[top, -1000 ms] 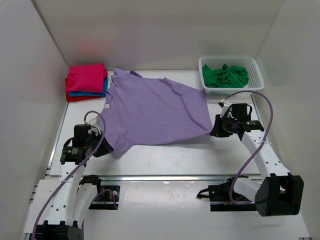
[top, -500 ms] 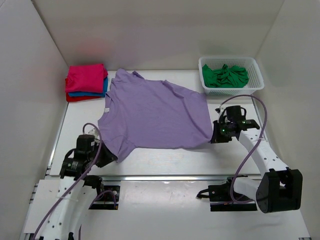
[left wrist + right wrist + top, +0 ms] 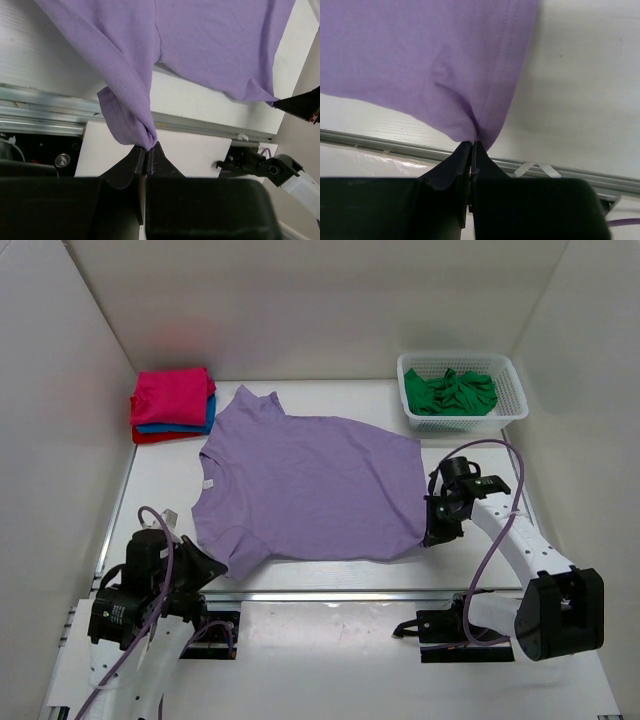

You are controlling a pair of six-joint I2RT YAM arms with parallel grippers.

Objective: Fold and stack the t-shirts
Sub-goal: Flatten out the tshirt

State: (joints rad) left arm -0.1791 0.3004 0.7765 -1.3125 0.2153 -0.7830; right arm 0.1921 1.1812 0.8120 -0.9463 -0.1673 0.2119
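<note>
Tension is what the last second has added. Both arms have drawn back toward the near edge and dragged the lilac t-shirt (image 3: 305,485) with them. It now lies almost flat on the tabletop (image 3: 160,490), and the creases that ran across it a moment ago are pulled out. It sits sideways, neck to the left and hem to the right, and its far sleeve has slid a little nearer. The near sleeve is clenched in the left hand (image 3: 147,150), with the cloth bunched into a twist at the fingertips. The right hand (image 3: 471,145) is pinched tight on the near hem corner, right at the stitched edge. The shirt lies between two things. At the far left corner is the folded stack, magenta tee (image 3: 172,395) on top with blue tee (image 3: 180,427) and red tee (image 3: 150,437) beneath. At the far right is the basket (image 3: 512,412), which holds the crumpled green tee (image 3: 450,392). Spreading looks about done, so I judge the first fold comes next; the green one is not yet begun.
</note>
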